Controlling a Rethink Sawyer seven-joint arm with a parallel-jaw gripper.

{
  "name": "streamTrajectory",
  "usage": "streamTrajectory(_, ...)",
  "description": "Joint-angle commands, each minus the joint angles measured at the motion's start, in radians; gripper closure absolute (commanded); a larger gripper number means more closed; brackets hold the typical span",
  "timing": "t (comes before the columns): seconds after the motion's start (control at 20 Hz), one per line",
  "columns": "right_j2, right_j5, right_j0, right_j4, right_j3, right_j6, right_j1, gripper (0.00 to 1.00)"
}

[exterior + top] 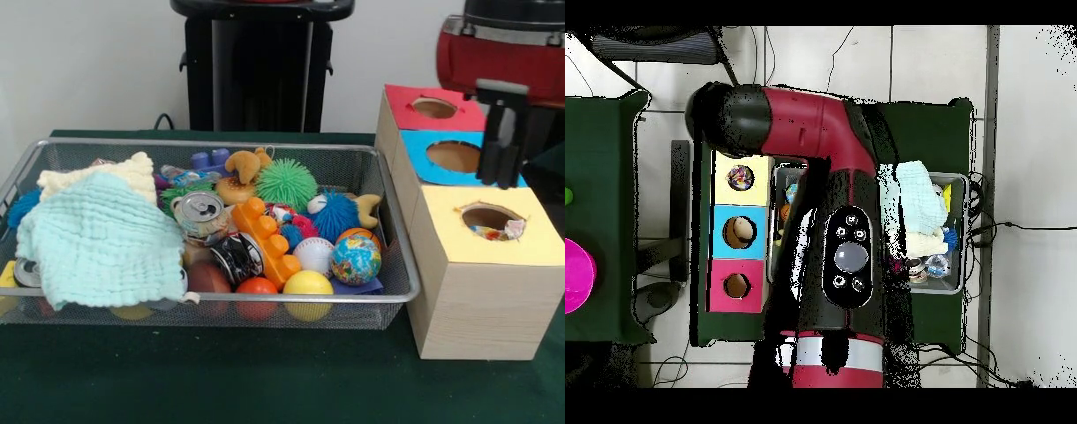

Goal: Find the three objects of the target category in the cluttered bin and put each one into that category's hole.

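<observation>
Gripper (503, 146) hangs high beside the yellow box hole (488, 217); it's closed, but can't tell if it's pinching anything. Yellow hole already shows an object inside. Remaining candidates sit in the wire bin (397, 256), partly under the mint cloth (101, 243), so the search isn't finished.

From my station, the wire mesh bin (388, 221) was packed nearly to its rim. A pale mint waffle-weave cloth (101, 243) blanketed its left half, hiding whatever lay beneath. The right half was crowded: an orange plastic building block (265, 240) lay diagonally among balls, with no bare floor between them. The wooden box with three coloured tops (481, 300) stood just beside the bin's right wall. The black gripper (501, 146) hung high by the yellow top, whose hole (490, 218) stayed unobstructed from above.
</observation>
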Motion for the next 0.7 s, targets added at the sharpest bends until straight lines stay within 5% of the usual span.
streamTrajectory(0.05, 0.05, 0.069, -0.076, -0.078, -0.017, -0.11, 0.058, 1.0)
streamTrajectory(0.3, 0.064, 0.08, -0.111, -0.114, -0.032, -0.151, 0.065, 1.0)
streamTrajectory(0.35, 0.075, 0.103, -0.122, -0.122, -0.034, -0.153, 0.065, 0.0)
streamTrajectory(0.7, 0.082, 0.165, -0.142, -0.128, 0.011, -0.142, 0.072, 0.0)
